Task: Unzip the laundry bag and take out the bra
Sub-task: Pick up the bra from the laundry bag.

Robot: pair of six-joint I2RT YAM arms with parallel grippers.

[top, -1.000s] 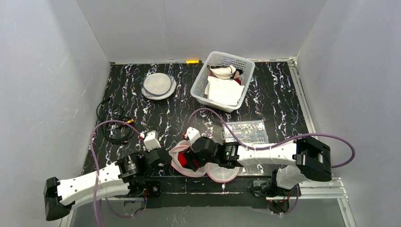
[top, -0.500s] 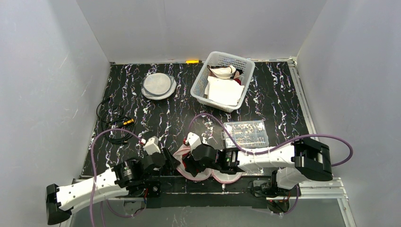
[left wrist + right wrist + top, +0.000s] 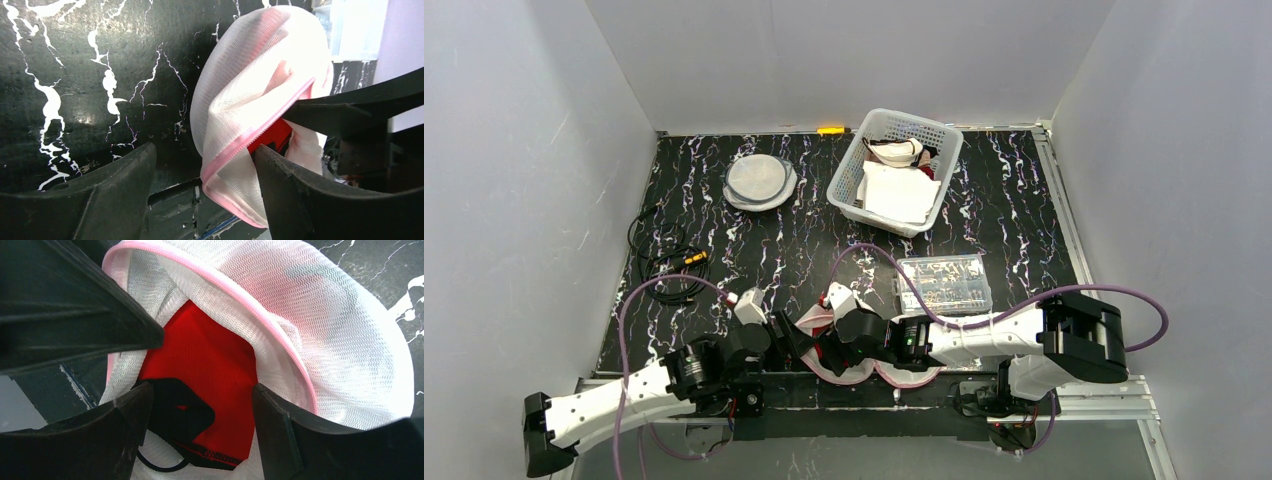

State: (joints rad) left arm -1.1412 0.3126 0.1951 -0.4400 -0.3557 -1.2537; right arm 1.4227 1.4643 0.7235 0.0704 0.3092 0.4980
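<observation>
Black marbled table [image 3: 754, 250] lies below; since a second ago my left gripper [image 3: 205, 150] has released, fingers now wide apart with the pink zip edge of the laundry bag [image 3: 240, 85] loose between them. My right gripper [image 3: 200, 390] is spread too, grasping nothing, hovering over the red bra [image 3: 210, 355]. Unzipped, the bag sits at the table's six o'clock edge, bra inside.
</observation>
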